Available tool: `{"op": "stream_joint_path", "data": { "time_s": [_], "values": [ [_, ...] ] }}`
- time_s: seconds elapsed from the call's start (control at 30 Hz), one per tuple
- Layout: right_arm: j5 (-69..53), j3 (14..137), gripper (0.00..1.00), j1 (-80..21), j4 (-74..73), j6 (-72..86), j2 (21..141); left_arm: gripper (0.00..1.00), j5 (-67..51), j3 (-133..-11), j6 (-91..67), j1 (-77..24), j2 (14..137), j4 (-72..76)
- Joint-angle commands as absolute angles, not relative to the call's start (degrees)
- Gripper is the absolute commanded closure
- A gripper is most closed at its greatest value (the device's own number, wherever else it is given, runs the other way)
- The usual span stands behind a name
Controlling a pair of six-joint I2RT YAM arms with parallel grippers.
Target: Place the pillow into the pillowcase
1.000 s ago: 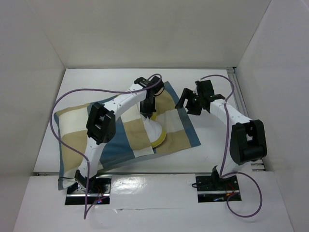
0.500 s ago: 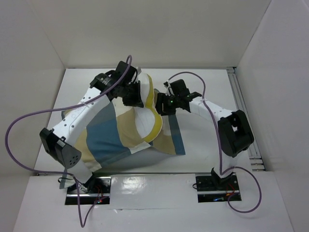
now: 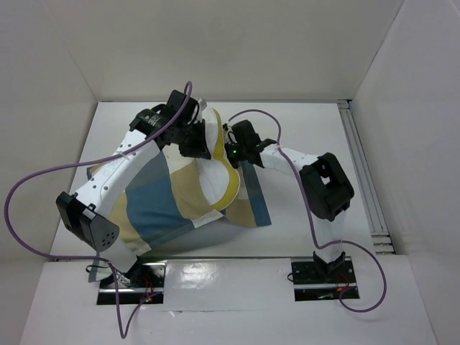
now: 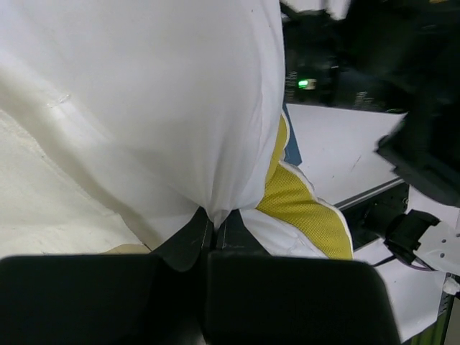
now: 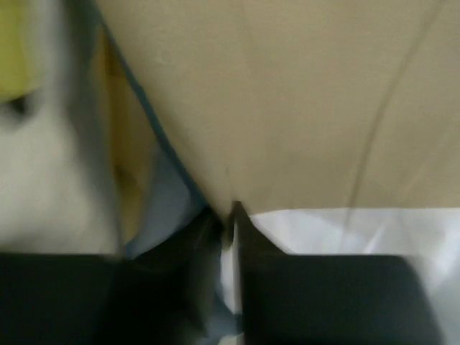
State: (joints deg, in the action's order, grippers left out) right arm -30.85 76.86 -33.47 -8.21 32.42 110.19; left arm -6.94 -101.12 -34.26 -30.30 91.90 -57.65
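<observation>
The left arm (image 3: 118, 169) is made of smooth white plastic links joined by blocky black joint housings (image 3: 90, 223), with a row of small dark dots along 1 white link. The right arm (image 3: 286, 157) has the same white-and-black make, with 1 large black housing (image 3: 327, 187) at its middle. Each arm stands on a flat silver metal base plate (image 3: 133, 277) with small red and blue wires beside it. A thin purple cable (image 3: 118, 313) runs off the left arm, and a second purple cable (image 3: 387, 277) trails from the right arm. The left tool (image 4: 213, 215) has 2 matte black tapering fingers, as does the right tool (image 5: 224, 215). A small green light (image 3: 235, 152) glows on the right wrist's black body.
</observation>
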Motion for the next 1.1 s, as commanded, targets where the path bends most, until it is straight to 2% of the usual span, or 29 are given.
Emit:
{"op": "stream_joint_path", "data": {
  "time_s": [0.0,0.03,0.2,0.4,0.63,0.8,0.93,1.07],
  "values": [
    [-24.3,79.9,0.86,-35.1,-9.9,31.7,112.1,1.00,-11.5,-103.2,-33.7,-30.1,88.9,-52.2],
    [-22.6,78.9,1.00,-34.0,-10.8,31.7,111.3,1.00,-12.0,-103.2,-33.7,-30.1,88.9,-52.2],
    [-19.0,70.4,1.00,-24.8,-10.8,31.7,102.2,1.00,-12.7,-99.5,-33.1,-26.7,88.3,-51.7],
    [-19.0,67.8,1.00,-18.5,-15.1,29.2,94.9,1.00,-12.4,-92.0,-35.2,-21.4,88.4,-51.7],
    [-23.0,69.9,1.00,-14.8,-17.4,28.0,93.2,1.00,-11.1,-88.0,-35.2,-20.8,91.7,-50.3],
    [-17.3,70.5,1.00,-12.5,-23.3,26.2,93.9,1.00,-7.9,-86.9,-35.2,-20.8,92.9,-50.3],
    [-14.8,65.3,1.00,-7.4,-22.2,29.6,90.9,1.00,-6.0,-85.3,-35.2,-20.3,95.1,-50.3],
    [-16.2,59.0,0.99,-4.9,-15.6,34.3,82.2,1.00,-5.4,-83.7,-35.2,-20.3,97.6,-49.0]
  ]
}}
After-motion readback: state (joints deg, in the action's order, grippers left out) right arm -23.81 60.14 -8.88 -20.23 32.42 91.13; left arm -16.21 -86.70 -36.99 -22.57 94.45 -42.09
